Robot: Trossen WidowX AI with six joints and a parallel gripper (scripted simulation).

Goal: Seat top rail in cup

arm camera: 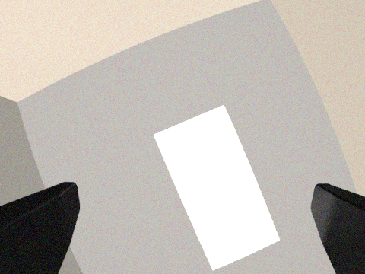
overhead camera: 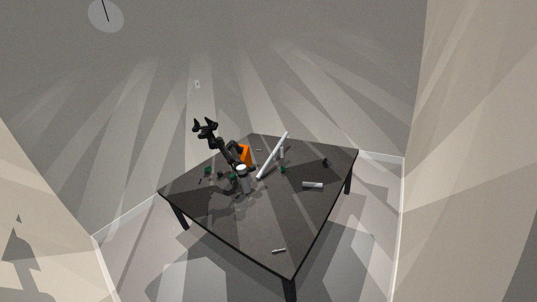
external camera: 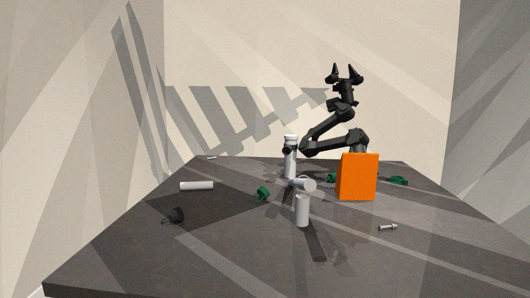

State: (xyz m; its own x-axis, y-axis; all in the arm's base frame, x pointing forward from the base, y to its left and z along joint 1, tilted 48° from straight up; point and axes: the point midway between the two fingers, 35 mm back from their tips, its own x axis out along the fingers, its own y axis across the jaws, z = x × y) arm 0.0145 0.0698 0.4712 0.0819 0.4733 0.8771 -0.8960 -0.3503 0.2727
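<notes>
Jaws [overhead camera: 200,122] [external camera: 341,68] wide, nothing in them, up above bench [overhead camera: 240,233] [external camera: 229,259]. Top rail [overhead camera: 272,155] [external camera: 296,181] thru loop cap, cut end short of end cup [overhead camera: 251,168] [external camera: 286,149]. Prob. stiff, light, slick; grip mid-length, square-on, w/ firm squeeze.

Hard shadows (grainy, too) streak walls; 1 white panel [arm camera: 217,187] glares.

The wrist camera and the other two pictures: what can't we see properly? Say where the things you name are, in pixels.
- Exterior view: the length of the white rail [overhead camera: 271,157] [external camera: 307,184] is strongly foreshortened.
- Top view: the big post's [overhead camera: 245,184] [external camera: 290,164] brace band is too small to make out clearly.
- Wrist view: the jaws' lower parts are cut off by the picture's edges.
</notes>
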